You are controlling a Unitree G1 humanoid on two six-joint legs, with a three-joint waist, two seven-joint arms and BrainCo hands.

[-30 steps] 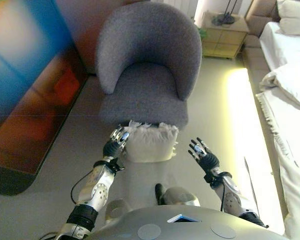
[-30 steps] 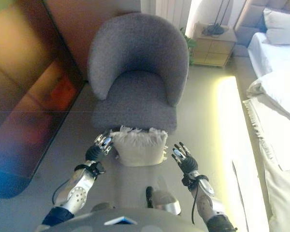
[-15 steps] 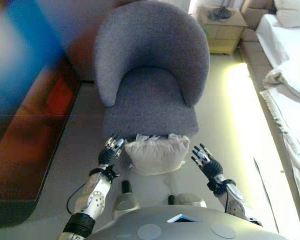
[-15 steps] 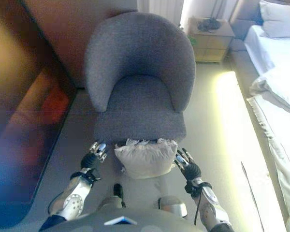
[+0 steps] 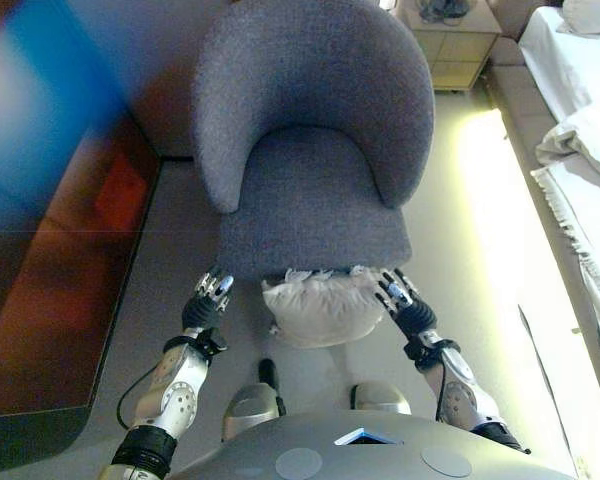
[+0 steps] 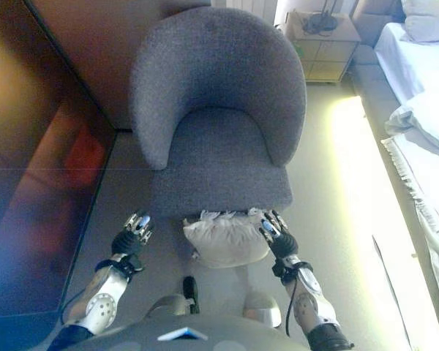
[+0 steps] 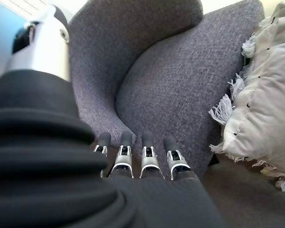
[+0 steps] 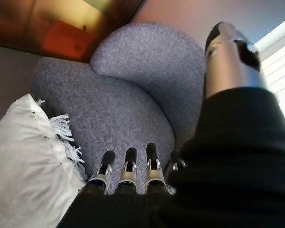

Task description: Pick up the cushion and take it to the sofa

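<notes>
A white fringed cushion (image 5: 320, 308) lies on the floor against the front of a grey armchair (image 5: 310, 150), the sofa. My left hand (image 5: 206, 304) is open with straight fingers, a little to the left of the cushion and apart from it. My right hand (image 5: 406, 306) is open with straight fingers at the cushion's right edge, touching or nearly touching it. The left wrist view shows the cushion (image 7: 266, 95) beside the left hand's fingers (image 7: 142, 159) with the chair seat past them. The right wrist view shows the cushion (image 8: 23, 161) next to the right hand's fingers (image 8: 128, 171).
A dark glossy panel (image 5: 50, 250) runs along the left. A wooden nightstand (image 5: 455, 45) stands behind the chair at the right. A white bed (image 5: 585, 130) lines the right side, with a strip of floor between it and the chair.
The camera has moved closer to the chair. My right hand has closed in on the cushion's right edge. My left hand, earlier at the cushion's left edge, now sits apart from it.
</notes>
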